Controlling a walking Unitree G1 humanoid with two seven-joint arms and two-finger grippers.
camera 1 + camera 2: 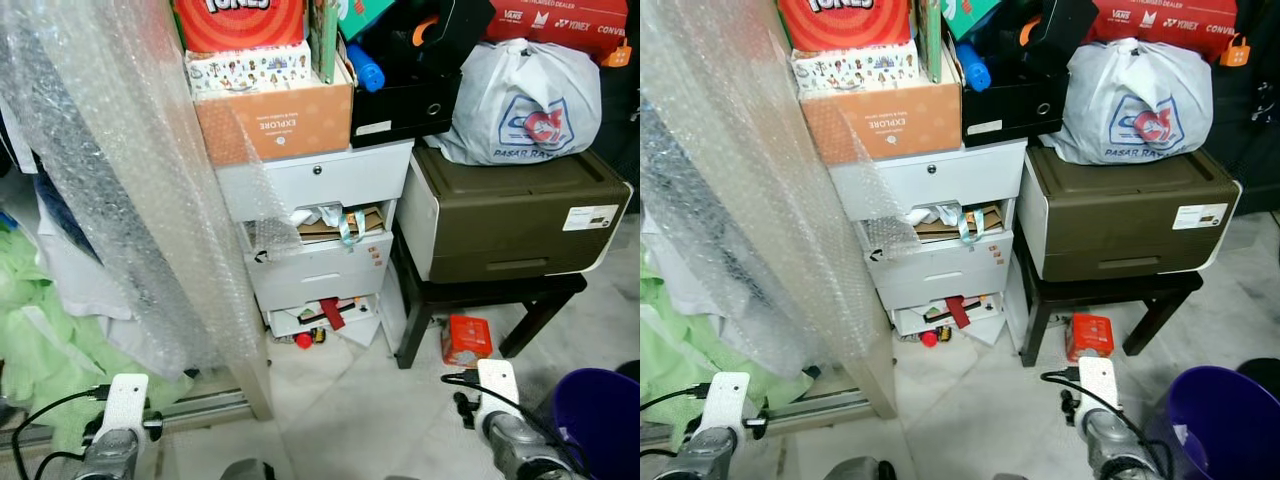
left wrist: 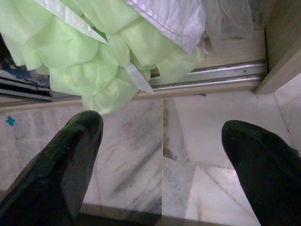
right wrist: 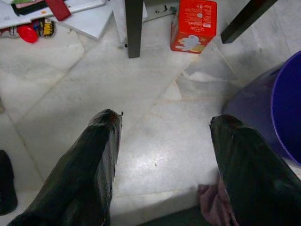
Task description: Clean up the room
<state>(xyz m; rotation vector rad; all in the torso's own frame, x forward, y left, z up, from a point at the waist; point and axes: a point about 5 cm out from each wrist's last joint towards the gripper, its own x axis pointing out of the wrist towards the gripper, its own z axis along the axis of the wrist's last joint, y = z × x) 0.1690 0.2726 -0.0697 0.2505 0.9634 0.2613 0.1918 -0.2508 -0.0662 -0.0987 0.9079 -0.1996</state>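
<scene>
A small red box (image 1: 466,339) lies on the marble floor under the dark stool (image 1: 470,300), also seen as the red box (image 3: 194,26). A small red ball (image 1: 303,340) and papers spill from the bottom drawer of the grey drawer unit (image 1: 315,240). Pale green cloth (image 2: 99,61) is heaped on the floor at the left, over a metal door track (image 2: 211,75). My left gripper (image 2: 162,162) hangs open above bare floor near that cloth. My right gripper (image 3: 164,160) is open over the floor, short of the red box, beside a purple bucket (image 3: 287,103).
Bubble wrap (image 1: 120,170) hangs at the left in front of the drawers. Boxes are stacked on top of the drawers and a white plastic bag (image 1: 525,100) on top of a brown storage bin (image 1: 510,215). A pinkish cloth (image 3: 214,202) lies by my right gripper. Open floor lies between stool and bucket.
</scene>
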